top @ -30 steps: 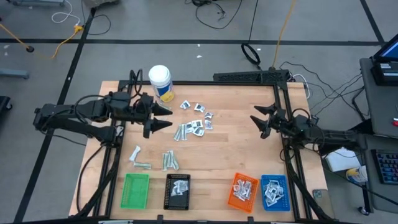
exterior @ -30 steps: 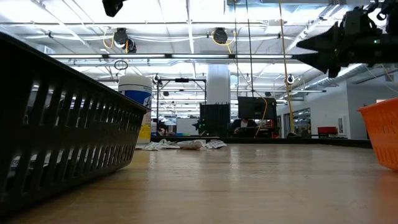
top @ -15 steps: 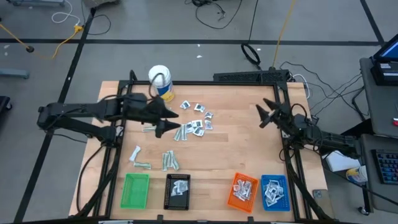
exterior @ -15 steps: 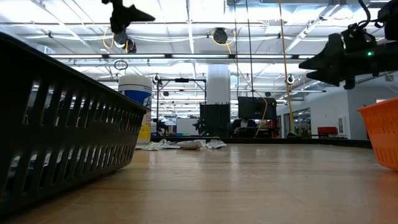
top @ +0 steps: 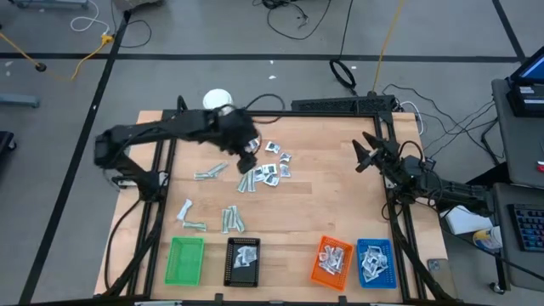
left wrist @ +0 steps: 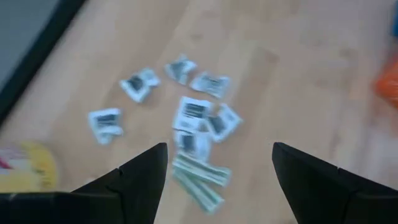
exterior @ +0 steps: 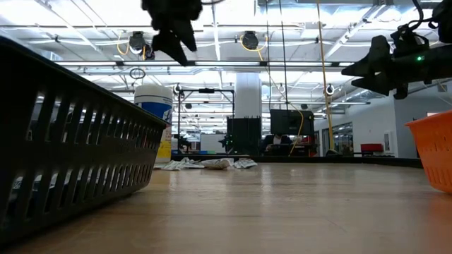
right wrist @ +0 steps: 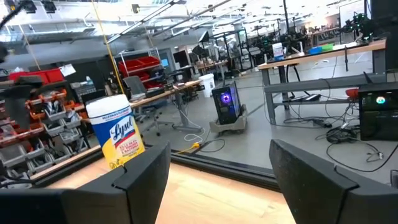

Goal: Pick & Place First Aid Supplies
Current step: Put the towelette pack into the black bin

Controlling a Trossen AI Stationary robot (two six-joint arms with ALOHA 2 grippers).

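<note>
Approach step: left gripper [left wrist: 214,163], jaws wide open and empty, hovers above the sachets [left wrist: 198,114]; next, descend and close. Right gripper [top: 363,154] waits, open, empty.

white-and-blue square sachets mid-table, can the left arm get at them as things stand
Probably yes: the left gripper hangs with jaws open right over the cluster of white-and-blue square sachets, and nothing lies between them.

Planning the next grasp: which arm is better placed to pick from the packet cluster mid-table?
Left. Its open pincer hangs right above the packet cluster, and its wrist view looks straight down on the sachets. The right pincer, also open, sits far off by the table's right edge, facing the room.
</note>
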